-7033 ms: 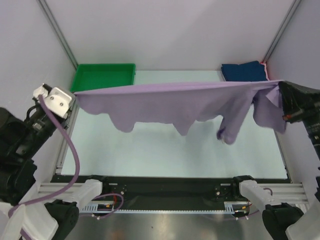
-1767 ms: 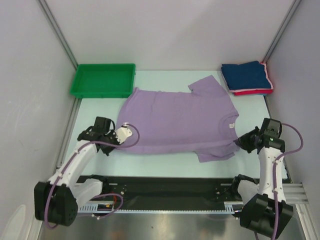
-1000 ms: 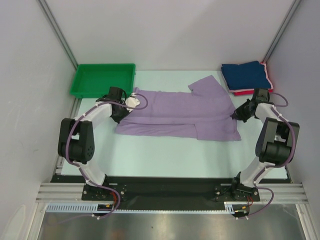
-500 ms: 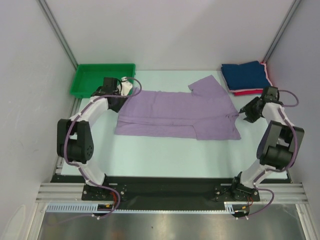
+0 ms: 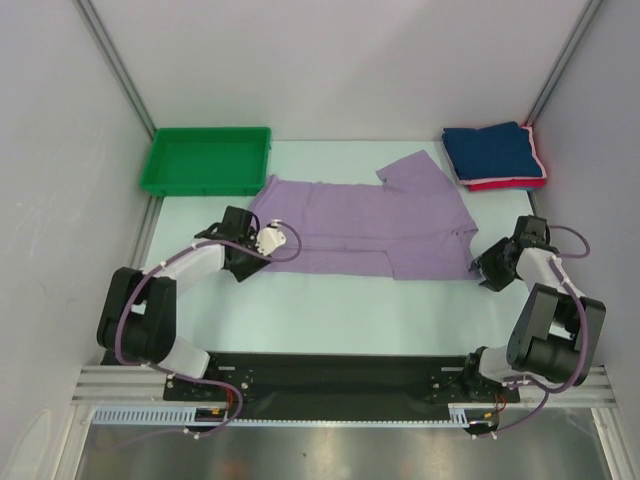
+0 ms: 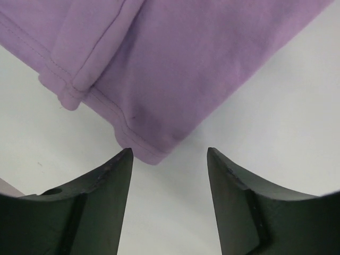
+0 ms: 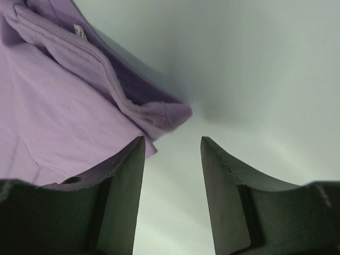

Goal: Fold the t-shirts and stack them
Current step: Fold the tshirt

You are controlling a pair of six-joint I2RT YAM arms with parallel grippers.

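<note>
At the middle of the table lies the lavender t-shirt, partly folded and flat. Left gripper and right gripper sit at its 2 near corners, jaws apart, holding nothing. Each should probably pinch all layers squarely, then lift evenly together.

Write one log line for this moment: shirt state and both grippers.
lavender t-shirt: folded, lying flat | left gripper: open, at its near-left corner | right gripper: open, at its near-right corner
</note>
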